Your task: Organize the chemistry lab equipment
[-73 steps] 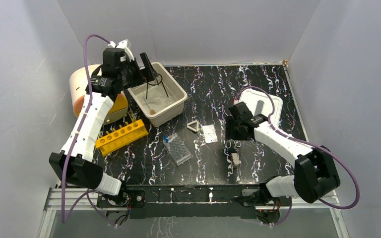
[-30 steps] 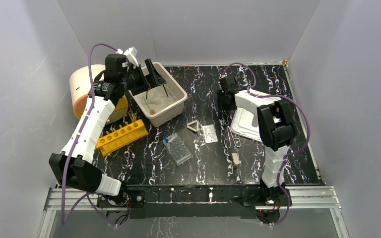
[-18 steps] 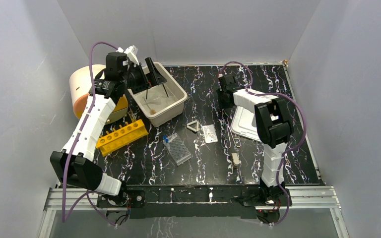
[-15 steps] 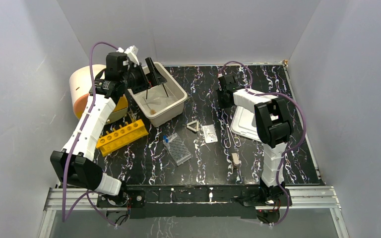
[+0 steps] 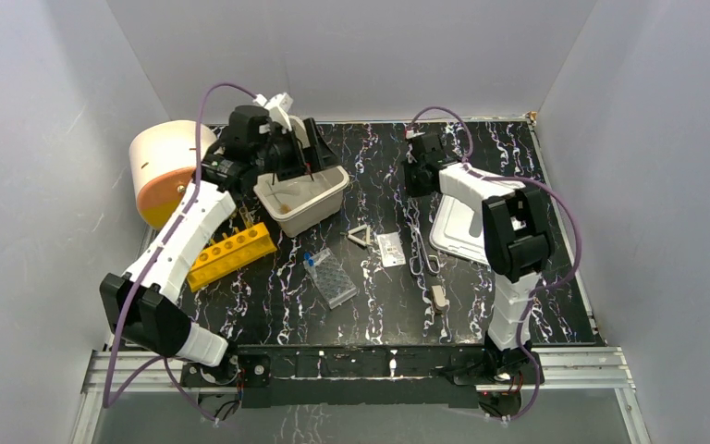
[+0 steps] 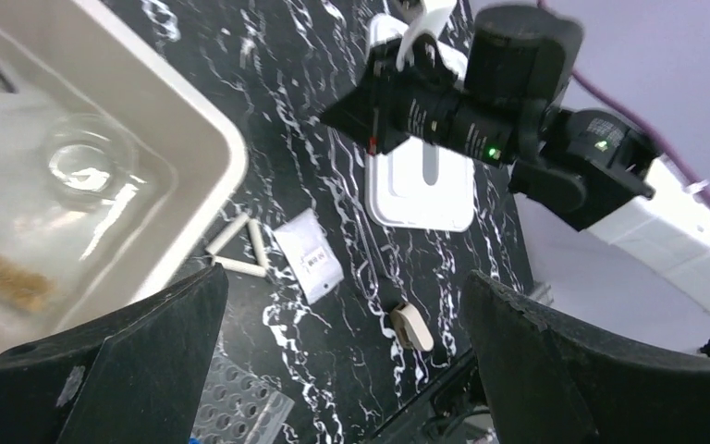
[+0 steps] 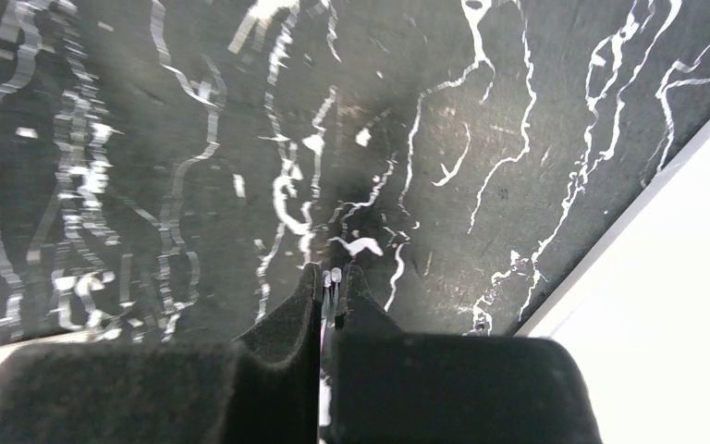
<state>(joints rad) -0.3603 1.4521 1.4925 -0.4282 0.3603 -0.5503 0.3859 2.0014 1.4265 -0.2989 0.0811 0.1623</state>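
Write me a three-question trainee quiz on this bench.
1. True or false: the left gripper is open.
2. Which of these sits inside the beige tub? A small clear beaker; B yellow tube rack; C white triangle.
3. Fill in: the ____ gripper is shut on a thin item.
Key: 1 true; 2 A; 3 right gripper.

Glossy blk marbled tabletop (image 5: pixel 379 166), smooth beige plastic tub (image 5: pixel 300 220), clr glass beaker (image 6: pixel 83 162).
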